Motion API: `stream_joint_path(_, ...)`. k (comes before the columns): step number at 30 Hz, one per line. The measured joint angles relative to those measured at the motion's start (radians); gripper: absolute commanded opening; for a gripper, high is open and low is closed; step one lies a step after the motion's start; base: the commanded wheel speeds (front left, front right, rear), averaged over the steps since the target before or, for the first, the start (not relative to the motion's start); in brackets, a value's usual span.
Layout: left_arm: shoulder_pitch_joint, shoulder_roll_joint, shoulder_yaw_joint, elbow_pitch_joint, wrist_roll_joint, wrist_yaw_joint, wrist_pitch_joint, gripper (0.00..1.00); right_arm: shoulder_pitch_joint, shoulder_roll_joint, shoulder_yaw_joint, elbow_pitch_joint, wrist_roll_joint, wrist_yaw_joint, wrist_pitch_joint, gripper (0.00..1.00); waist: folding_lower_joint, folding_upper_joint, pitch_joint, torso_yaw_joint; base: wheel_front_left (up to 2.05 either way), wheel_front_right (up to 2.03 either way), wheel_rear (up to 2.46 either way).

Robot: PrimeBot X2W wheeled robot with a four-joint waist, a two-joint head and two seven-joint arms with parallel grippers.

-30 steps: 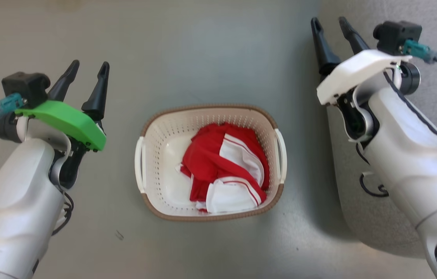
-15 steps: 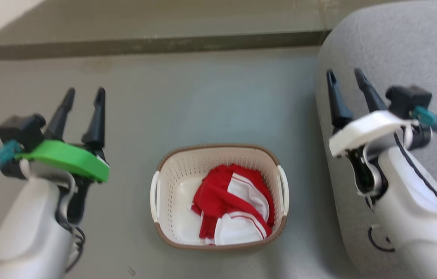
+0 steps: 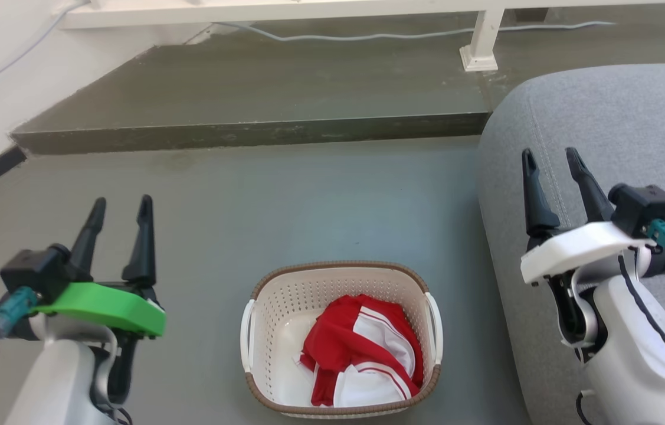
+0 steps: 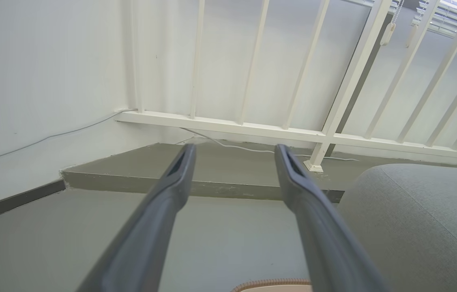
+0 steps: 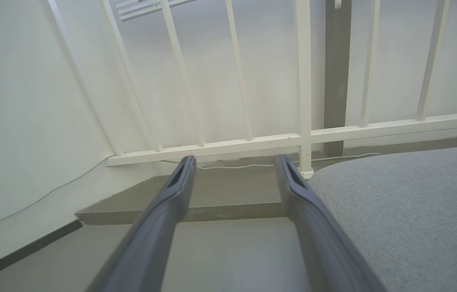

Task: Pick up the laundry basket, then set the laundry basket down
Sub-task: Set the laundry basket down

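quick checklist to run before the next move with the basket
1. Is the left gripper open and empty? Ok.
2. Is the right gripper open and empty? Ok.
3. Is the basket upright on the floor, between the two arms? Ok.
4. Are the left handle and right handle free of cloth? Ok.
5. Is the garment wholly inside the rim? Ok.
6. Does the right gripper have room to come down beside the sofa? Cannot tell: in the head view it shows against the sofa's edge, and the gap between them is not visible.
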Motion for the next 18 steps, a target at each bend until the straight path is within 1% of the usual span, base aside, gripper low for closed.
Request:
stream_joint_path(4, 0.031, -0.030, 0.006, -0.031, 0.026, -0.006, 0.000, 1.00, 0.038, 0.003, -0.013, -0.022, -0.017, 0.000, 0.000, 1.00, 0.0000, 0.0000, -0.014, 0.006, 0.00, 0.00, 0.00)
stream_joint_path(9, 0.064, -0.050, 0.012, -0.057, 0.046, -0.007, 0.000, 1.00, 0.071, 0.005, -0.029, -0.042, -0.035, 0.001, 0.000, 1.00, 0.0000, 0.0000, -0.020, 0.011, 0.00, 0.00, 0.00)
stream_joint_path(13, 0.083, -0.057, 0.023, -0.066, 0.078, -0.016, 0.000, 1.00, 0.092, 0.011, -0.035, -0.053, -0.053, 0.009, 0.000, 1.00, 0.0000, 0.0000, -0.022, 0.013, 0.00, 0.00, 0.00)
stream_joint_path(17, 0.100, -0.061, 0.035, -0.084, 0.087, -0.017, 0.000, 1.00, 0.107, 0.023, -0.045, -0.065, -0.062, 0.011, 0.000, 1.00, 0.0000, 0.0000, -0.022, 0.013, 0.00, 0.00, 0.00)
stream_joint_path(18, 0.103, -0.063, 0.037, -0.087, 0.091, -0.020, 0.000, 1.00, 0.110, 0.026, -0.047, -0.066, -0.066, 0.017, 0.000, 1.00, 0.0000, 0.0000, -0.023, 0.013, 0.00, 0.00, 0.00)
